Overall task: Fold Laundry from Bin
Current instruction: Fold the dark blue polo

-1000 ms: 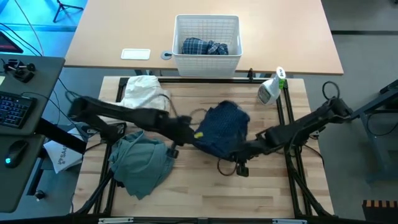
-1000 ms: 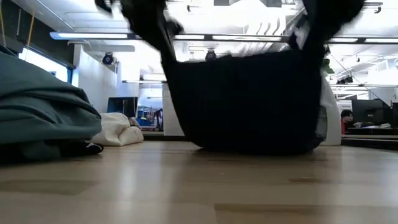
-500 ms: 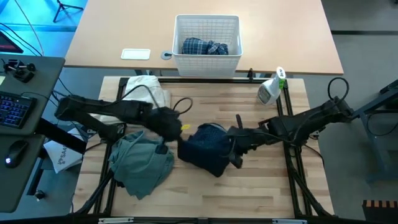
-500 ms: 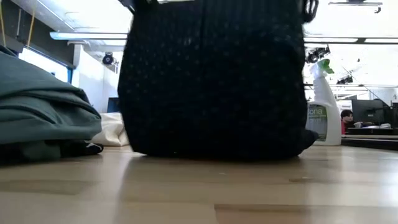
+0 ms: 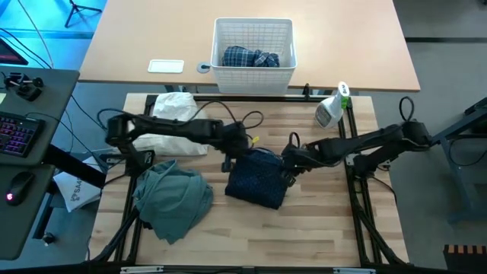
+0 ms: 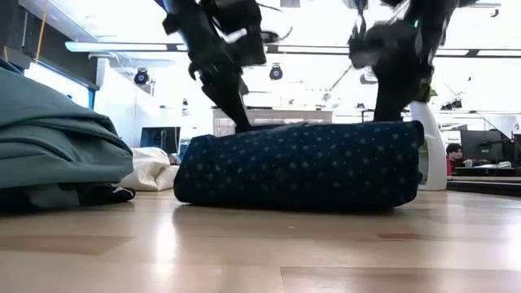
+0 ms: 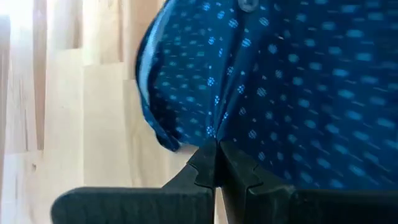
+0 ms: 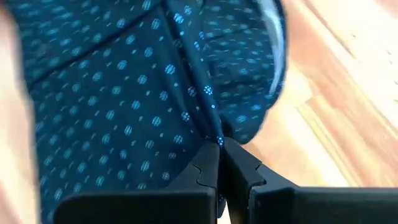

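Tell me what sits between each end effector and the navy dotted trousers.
Nothing visible. The left end effector and right end effector are each shut on an edge of the navy dotted trousers, which lie folded on the table.

Spray bottle (image 5: 332, 107) upright at table's far right corner. White card (image 5: 166, 66) and small round disc (image 5: 204, 68) on rear desk. Keyboard (image 5: 17, 135), mouse (image 5: 20, 185) at side desk.

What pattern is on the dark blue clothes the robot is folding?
The navy dotted trousers are dark blue with small light-blue dots; the right wrist view shows it best.

Bright ceiling light strips (image 6: 122, 46) overhead
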Action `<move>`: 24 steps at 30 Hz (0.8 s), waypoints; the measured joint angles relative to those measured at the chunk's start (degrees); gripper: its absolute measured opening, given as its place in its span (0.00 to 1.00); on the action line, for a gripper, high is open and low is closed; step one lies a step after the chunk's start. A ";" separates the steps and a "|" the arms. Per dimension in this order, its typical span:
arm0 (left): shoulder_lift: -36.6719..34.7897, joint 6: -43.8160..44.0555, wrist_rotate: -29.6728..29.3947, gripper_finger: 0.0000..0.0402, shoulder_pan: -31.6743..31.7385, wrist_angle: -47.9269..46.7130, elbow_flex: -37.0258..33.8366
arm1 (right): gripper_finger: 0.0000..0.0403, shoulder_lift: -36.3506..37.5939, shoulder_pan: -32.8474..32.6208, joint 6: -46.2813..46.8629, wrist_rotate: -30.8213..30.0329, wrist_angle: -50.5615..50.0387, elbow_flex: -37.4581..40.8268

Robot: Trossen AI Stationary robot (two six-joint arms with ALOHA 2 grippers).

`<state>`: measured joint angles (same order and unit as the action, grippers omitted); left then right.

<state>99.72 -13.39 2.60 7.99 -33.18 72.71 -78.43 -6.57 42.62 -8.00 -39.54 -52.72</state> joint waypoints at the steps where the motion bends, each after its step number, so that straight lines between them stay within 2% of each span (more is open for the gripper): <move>1: 1.15 0.94 -0.65 0.00 0.34 0.90 0.00 | 0.00 0.00 0.97 -0.01 0.06 1.31 1.16; 7: 4.40 7.58 -3.50 0.00 1.93 2.15 0.00 | 0.00 0.02 6.18 -3.04 -0.14 5.57 5.56; 12: 5.40 11.86 -4.45 0.01 2.58 -1.12 0.00 | 0.02 0.04 8.69 -6.96 -0.53 11.84 9.81; 16: 4.45 17.55 -1.21 0.08 4.46 -3.44 0.00 | 0.14 0.15 10.59 -8.07 0.31 11.38 10.23; 20: 0.73 24.10 2.11 0.18 6.77 -7.25 0.00 | 0.29 2.87 12.39 -14.54 2.28 8.65 7.07; 23: -3.29 27.55 7.37 0.23 7.81 -7.67 0.00 | 0.37 5.87 13.91 -17.72 3.39 6.49 4.36; 24: -4.56 27.88 9.83 0.24 7.72 -6.61 0.00 | 0.38 6.99 14.60 -19.81 6.09 7.48 3.83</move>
<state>95.16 14.49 12.43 15.71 -39.79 72.71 -71.45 8.02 22.81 -1.92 -32.06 -48.89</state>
